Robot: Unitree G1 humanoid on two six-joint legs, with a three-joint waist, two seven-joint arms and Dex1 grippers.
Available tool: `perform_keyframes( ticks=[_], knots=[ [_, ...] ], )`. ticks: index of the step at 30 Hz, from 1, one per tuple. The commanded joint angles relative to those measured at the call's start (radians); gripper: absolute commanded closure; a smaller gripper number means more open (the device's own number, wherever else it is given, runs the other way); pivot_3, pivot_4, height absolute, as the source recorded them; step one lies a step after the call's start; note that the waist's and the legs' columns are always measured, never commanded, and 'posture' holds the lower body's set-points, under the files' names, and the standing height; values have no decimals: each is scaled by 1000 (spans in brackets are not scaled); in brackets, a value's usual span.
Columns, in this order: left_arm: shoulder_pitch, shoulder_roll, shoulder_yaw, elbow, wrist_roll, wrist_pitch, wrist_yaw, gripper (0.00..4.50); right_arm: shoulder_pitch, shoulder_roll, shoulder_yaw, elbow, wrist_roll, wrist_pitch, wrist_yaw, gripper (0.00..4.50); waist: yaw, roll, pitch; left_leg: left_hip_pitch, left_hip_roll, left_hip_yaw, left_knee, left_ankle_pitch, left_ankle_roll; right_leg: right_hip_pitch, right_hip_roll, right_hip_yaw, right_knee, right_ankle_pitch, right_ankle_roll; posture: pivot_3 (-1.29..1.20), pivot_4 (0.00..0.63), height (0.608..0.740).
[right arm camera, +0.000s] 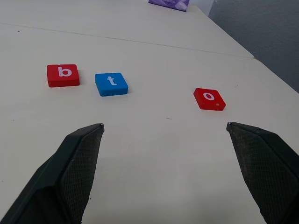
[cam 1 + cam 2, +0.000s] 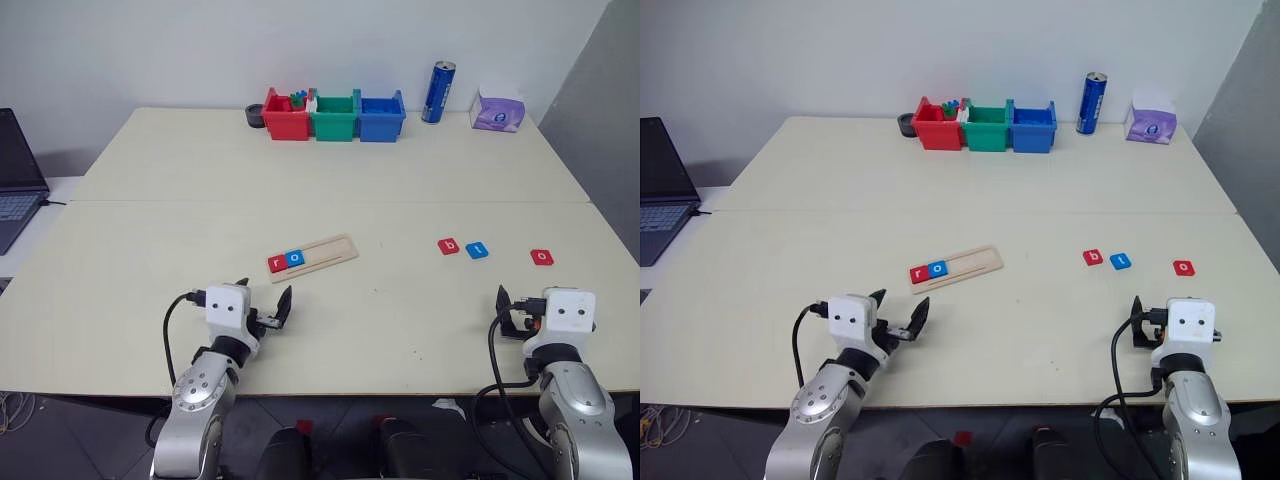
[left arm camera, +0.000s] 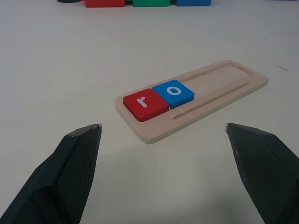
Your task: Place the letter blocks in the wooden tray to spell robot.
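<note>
Left eye view: 2 grippers at table's (image 2: 150, 260) near edge, left gripper (image 2: 264, 302) & right gripper (image 2: 512, 305), both w/ fingers spread wide, holding nothing. 5 letter blocks: red r (image 3: 143, 103) + blue o (image 3: 173, 92) touching in wooden tray's (image 2: 330, 252) left end; red b (image 1: 63, 75), blue t (image 1: 111, 84), red o (image 1: 209, 99) loose toward right edge. Tray mid-table, pale, long axis left-right, right end angled slightly to far edge. 3 bins (image 2: 334, 115) at far edge.

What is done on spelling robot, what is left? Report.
Done: red r and blue o sit side by side in the wooden tray. In hand: nothing; both tools hang open. Left: red b, blue t and red o, loose on the table.
</note>
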Motion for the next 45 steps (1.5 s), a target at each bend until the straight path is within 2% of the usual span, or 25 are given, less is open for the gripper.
perform_keyframes(
  ticks=[1, 9, 11, 15, 20, 22, 27, 36, 45],
  knots=[
    [-12, 3, -2, -20, -5, -19, -6, 0, -7, -13, -7, -19, -9, -15, 6, 25, 0, 0, 0, 0, 0, 0, 0, 0, 0, 0, 0, 0, 0, 0, 0, 0, 150, 740],
    [-46, 26, 9, -16, -27, -1, -41, 0, -37, -59, -11, -27, 20, -2, 63, 25, 0, 0, 0, 0, 0, 0, 0, 0, 0, 0, 0, 0, 0, 0, 0, 0, 150, 740],
    [-87, 79, 15, -11, -64, 28, -116, 0, -55, -100, -5, -46, 77, 28, 142, 25, 0, 0, 0, 0, -1, 0, 0, 0, 0, 0, 0, 0, 0, 0, 0, 0, 150, 740],
    [-203, 193, 66, 25, -223, 104, -296, 0, -107, -223, -5, -72, 233, 116, 340, 25, -1, 0, 0, 0, -1, 0, 0, 0, 0, 0, 1, -1, 0, 0, 0, 0, 150, 740],
    [-368, 355, 80, 185, -259, 103, -488, 0, -238, -404, -11, -74, 520, 275, 617, 25, -2, 0, 1, 1, 0, 0, 0, 0, 0, 0, 3, -3, 0, 3, -4, 0, 150, 740],
    [-404, 390, 70, 230, -264, 96, -541, 0, -282, -444, -6, -67, 589, 320, 661, 25, -2, 0, 1, 1, 0, 0, 0, 0, 0, 0, 3, -3, 0, 3, -5, 0, 150, 740],
    [-464, 433, 50, 347, -240, 47, -639, 0, -346, -485, 26, -39, 628, 348, 694, 25, -1, -3, 2, -1, 0, -1, 0, 0, 1, 0, 3, -3, -1, 3, -5, 0, 150, 740],
    [-580, 478, 25, 617, -194, -55, -809, 0, -394, -468, 78, -24, 606, 335, 656, 25, -1, -4, 3, -2, 0, -1, 0, 0, 1, -1, 2, -3, -1, 3, -5, 0, 150, 740],
    [-785, 449, -65, 990, -98, -184, -994, 0, -405, -451, 95, -70, 640, 367, 623, 25, 0, -4, 3, -2, 0, -1, 0, 0, 1, -1, 2, -6, -1, 3, -5, 0, 150, 740]
  ],
)
